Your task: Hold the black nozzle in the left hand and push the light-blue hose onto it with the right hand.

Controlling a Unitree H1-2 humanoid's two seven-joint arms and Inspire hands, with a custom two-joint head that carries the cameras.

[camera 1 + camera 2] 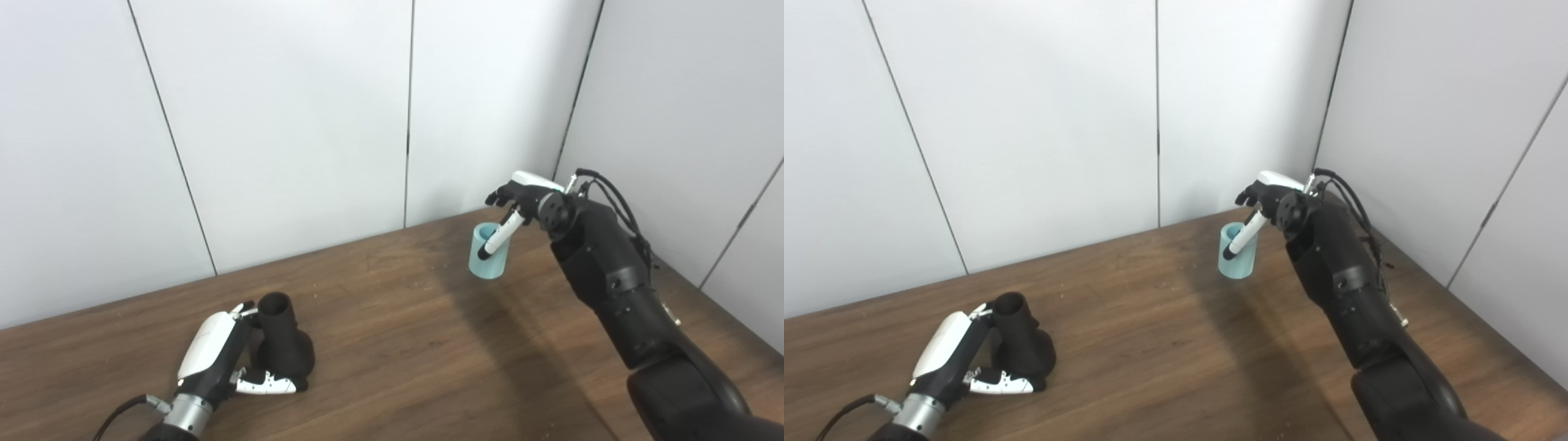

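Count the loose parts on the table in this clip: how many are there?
2. The black nozzle stands near the table's front left, with the left hand around it. The light-blue hose is at the far right, on the wood by the right hand. None seem hidden.

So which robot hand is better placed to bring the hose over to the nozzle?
The right robot hand: it is already at the light-blue hose, thumb against its side. The left robot hand is wrapped around the black nozzle across the table.

The nozzle (285, 343) stands on the table (398, 343) at near left; the hose (488, 251) stands far right, well apart.
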